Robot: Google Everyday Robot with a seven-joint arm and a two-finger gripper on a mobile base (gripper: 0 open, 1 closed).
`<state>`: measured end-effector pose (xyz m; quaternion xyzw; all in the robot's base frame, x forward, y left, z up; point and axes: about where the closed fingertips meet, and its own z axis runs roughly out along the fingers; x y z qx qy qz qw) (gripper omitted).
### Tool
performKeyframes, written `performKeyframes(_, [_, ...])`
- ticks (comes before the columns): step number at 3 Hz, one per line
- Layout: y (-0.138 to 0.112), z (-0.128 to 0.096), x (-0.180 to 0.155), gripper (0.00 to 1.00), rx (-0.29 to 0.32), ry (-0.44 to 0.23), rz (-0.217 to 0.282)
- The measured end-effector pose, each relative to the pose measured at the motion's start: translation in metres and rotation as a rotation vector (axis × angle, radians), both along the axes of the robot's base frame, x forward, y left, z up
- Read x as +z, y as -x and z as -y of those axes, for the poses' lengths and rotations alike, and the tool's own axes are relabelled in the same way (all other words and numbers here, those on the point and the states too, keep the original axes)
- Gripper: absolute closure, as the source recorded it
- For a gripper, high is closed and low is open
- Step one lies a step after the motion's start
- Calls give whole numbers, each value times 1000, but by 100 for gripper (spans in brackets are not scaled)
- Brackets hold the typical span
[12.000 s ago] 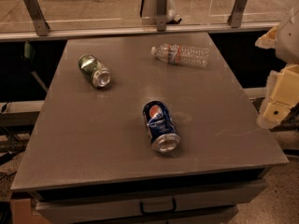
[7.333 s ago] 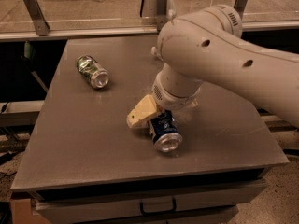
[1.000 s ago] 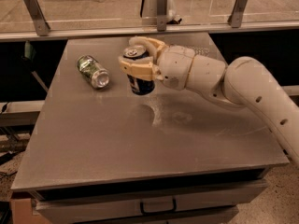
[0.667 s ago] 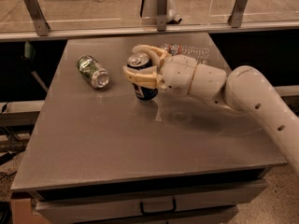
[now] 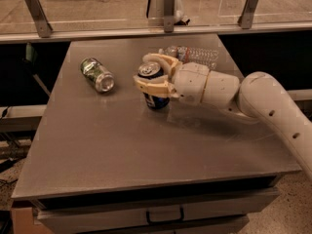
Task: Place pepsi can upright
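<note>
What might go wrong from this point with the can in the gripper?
The gripper is opening around the dark blue aluminium pepsi can, upright at the grey table; opening unevenly may tip it. The clear plastic bottle lies right behind the gripper, so withdrawing could knock it.

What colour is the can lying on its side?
Green can, silver end, in the camera view; the gripper is mid-table, opening around the pepsi can.
</note>
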<state>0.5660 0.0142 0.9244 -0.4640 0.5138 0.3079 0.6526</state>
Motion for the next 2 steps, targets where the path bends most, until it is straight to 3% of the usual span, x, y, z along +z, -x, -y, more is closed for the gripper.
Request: performKeyframes(2, [-1, 3, -4, 13, -3, 6, -12])
